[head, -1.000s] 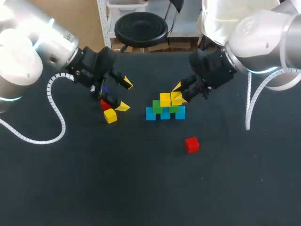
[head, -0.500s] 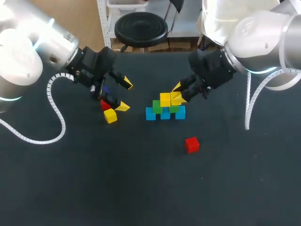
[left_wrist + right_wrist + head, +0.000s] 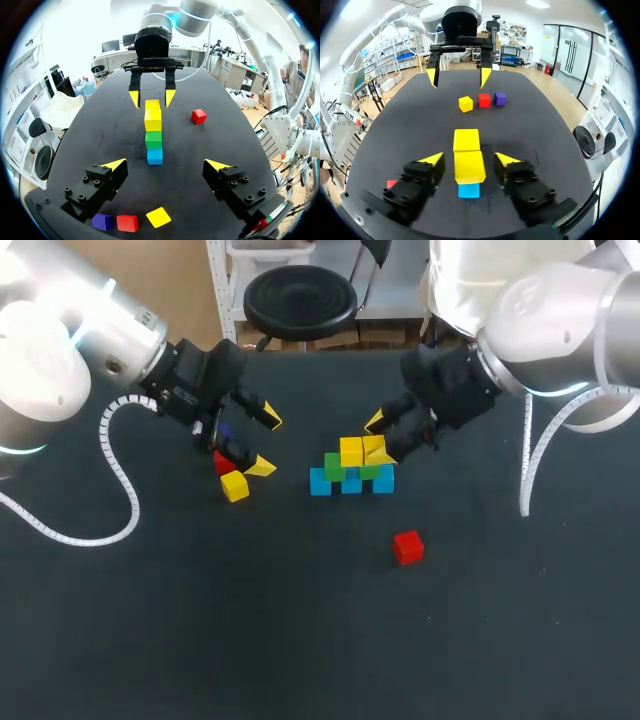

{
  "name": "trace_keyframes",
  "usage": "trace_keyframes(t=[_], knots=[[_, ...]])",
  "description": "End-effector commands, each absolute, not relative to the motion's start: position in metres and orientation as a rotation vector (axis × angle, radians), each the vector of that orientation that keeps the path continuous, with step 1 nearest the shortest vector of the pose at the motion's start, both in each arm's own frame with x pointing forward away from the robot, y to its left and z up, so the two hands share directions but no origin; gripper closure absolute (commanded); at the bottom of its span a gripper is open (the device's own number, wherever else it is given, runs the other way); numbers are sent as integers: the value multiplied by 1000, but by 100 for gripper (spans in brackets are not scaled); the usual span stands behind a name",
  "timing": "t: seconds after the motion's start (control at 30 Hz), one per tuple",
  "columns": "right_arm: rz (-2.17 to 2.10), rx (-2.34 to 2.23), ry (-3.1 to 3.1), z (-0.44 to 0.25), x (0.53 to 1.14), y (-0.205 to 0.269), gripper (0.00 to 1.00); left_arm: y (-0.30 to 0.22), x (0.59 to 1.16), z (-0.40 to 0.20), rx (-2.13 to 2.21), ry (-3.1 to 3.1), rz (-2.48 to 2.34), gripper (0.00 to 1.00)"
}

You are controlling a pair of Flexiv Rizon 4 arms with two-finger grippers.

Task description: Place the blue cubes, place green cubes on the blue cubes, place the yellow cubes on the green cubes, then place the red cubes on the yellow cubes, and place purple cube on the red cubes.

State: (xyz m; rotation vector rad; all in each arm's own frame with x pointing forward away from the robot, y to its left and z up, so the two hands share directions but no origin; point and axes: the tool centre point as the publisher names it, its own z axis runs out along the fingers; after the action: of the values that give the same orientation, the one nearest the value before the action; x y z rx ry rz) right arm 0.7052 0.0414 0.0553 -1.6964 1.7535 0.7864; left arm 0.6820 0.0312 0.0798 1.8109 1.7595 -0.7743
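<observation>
A row of three blue cubes carries two green cubes, and two yellow cubes sit on the greens. My right gripper stands open around the right-hand yellow cube, with a gap on each side of it. My left gripper hangs open over the table's left part, above a loose yellow cube, a red cube and a purple cube, with nothing between its fingers. Another red cube lies alone in front of the stack.
The left wrist view shows the stack in line ahead of my left gripper, with the right gripper beyond it. Dark bare tabletop spreads across the front.
My right gripper's fingers have spread apart, letting go of the yellow cube, which stays on the green cube. The left arm has not moved.
</observation>
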Motion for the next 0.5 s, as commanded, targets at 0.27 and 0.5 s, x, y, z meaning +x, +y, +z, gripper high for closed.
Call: trace_keyframes(t=[0.27, 0.5], knots=[[754, -1662, 1727, 67, 699, 29, 0, 32, 681, 79, 1809, 1755, -774, 0], [762, -1642, 1603, 85, 684, 11, 0, 32, 681, 79, 1809, 1755, -774, 0]])
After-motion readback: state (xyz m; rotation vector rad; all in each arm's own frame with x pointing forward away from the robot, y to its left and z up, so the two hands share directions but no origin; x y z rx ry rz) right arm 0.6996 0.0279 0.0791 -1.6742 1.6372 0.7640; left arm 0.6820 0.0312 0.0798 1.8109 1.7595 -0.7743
